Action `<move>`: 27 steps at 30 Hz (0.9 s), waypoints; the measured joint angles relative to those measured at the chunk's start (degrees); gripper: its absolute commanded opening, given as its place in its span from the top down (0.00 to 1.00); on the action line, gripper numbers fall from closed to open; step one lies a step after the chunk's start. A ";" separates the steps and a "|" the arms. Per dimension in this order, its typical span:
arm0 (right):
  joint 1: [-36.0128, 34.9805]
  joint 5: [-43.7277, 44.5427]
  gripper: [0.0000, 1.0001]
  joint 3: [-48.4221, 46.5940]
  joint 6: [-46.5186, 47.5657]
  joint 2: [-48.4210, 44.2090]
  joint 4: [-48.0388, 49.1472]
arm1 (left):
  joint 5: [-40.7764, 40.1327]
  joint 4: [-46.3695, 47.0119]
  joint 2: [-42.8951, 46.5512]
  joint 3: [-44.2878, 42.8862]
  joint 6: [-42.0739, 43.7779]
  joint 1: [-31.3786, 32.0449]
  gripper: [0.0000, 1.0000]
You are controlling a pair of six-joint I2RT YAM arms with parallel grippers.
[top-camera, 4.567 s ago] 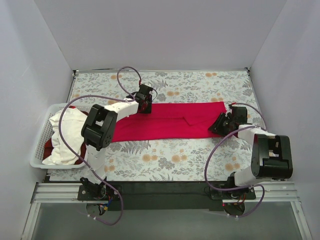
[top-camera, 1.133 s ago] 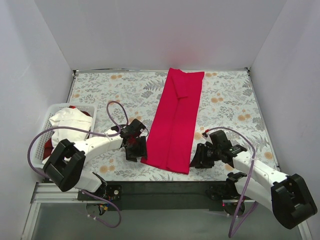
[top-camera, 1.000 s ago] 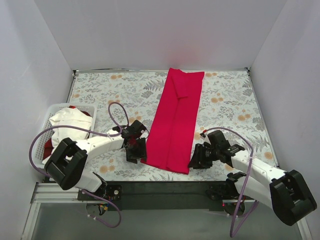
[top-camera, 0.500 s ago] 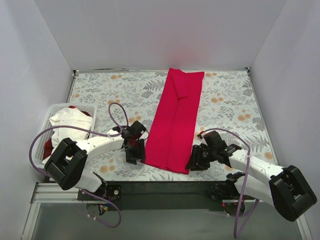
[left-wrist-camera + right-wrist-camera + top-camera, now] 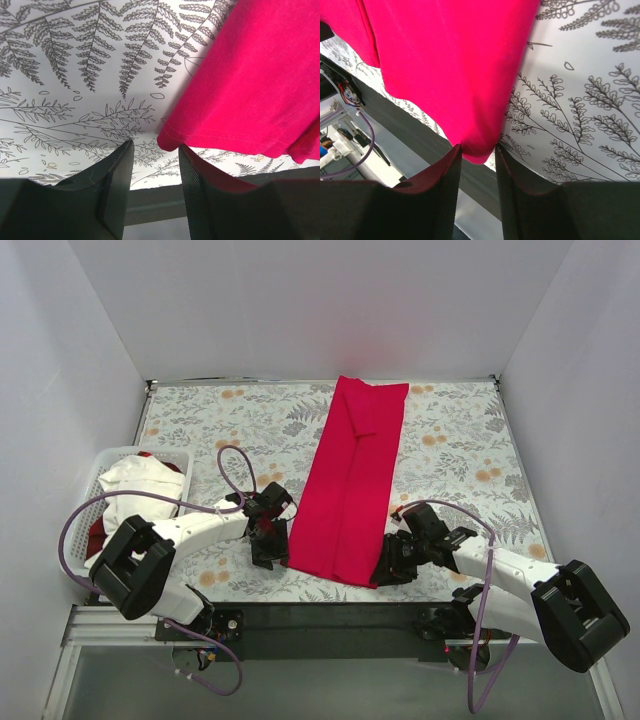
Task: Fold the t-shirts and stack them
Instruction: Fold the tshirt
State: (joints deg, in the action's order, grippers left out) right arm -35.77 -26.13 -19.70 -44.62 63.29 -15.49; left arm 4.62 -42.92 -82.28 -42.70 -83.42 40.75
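Top view with two wrist views. Three t-shirts are shown. One, the long red t-shirt point(image 5: 350, 480), lies flat on the floral cloth point(image 5: 220, 420), folded lengthwise into a narrow strip that runs from the far edge of the table to the near edge. The other two, one white t-shirt point(image 5: 135, 485) and one crumpled red t-shirt point(image 5: 96, 536), lie heaped in the single white slatted basket point(image 5: 120, 452) at the left.

Two arms reach inward, one to each near corner of the strip. The left gripper point(image 5: 268, 543) sits low at the near-left corner. Its jaws are partly apart, with patterned cloth visible in the gap, and the hemmed corner lies just past the fingertips, touching the right one. The right gripper point(image 5: 388, 568) sits at the near-right corner. Its jaws are narrowly apart and straddle the tip of the corner, which hangs between the two fingertips. A gap remains below the fabric, so the jaws are not clamped on it.
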 measured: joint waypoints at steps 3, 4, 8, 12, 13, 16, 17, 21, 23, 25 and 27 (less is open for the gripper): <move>0.00 0.20 0.64 0.07 -0.22 -0.02 -0.07 | -0.04 -0.02 -0.13 0.00 0.04 0.02 0.62; 0.00 0.31 0.66 0.09 -0.20 -0.02 -0.11 | -0.04 -0.04 -0.13 0.00 0.07 0.04 0.62; 0.00 0.55 0.75 0.44 -0.22 0.17 -0.26 | -0.02 -0.04 -0.13 0.00 0.04 0.26 0.62; 0.00 0.87 0.85 0.59 -0.20 0.22 -0.52 | 0.04 -0.04 -0.17 -0.04 0.02 0.37 0.61; 0.00 0.90 0.87 0.70 -0.17 0.22 -0.52 | 0.04 -0.04 -0.24 -0.09 0.02 0.37 0.60; 0.00 1.09 0.98 0.76 -0.15 0.22 -0.61 | 0.24 -0.22 -0.46 -0.33 0.02 0.39 0.60; 0.00 1.14 0.99 0.79 -0.20 0.26 -0.68 | 0.31 -0.22 -0.48 -0.35 0.02 0.42 0.60; 0.00 1.11 0.99 0.79 -0.17 0.39 -0.66 | 0.31 -0.66 -0.57 -0.85 0.02 0.63 0.60; 0.00 0.94 0.99 0.76 -0.17 0.55 -0.55 | 0.26 -0.74 -0.59 -1.29 0.02 0.70 0.60; 0.00 0.90 0.99 0.76 -0.17 0.59 -0.50 | 0.22 -0.90 -0.63 -1.75 0.00 0.70 0.60; 0.00 0.90 0.99 0.76 -0.17 0.59 -0.50 | 0.22 -1.07 -0.66 -2.21 0.00 0.72 0.60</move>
State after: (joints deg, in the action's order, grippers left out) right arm -35.77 -25.23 -18.94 -44.80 63.88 -15.99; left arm 4.84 -43.99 -82.94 -44.91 -83.42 41.47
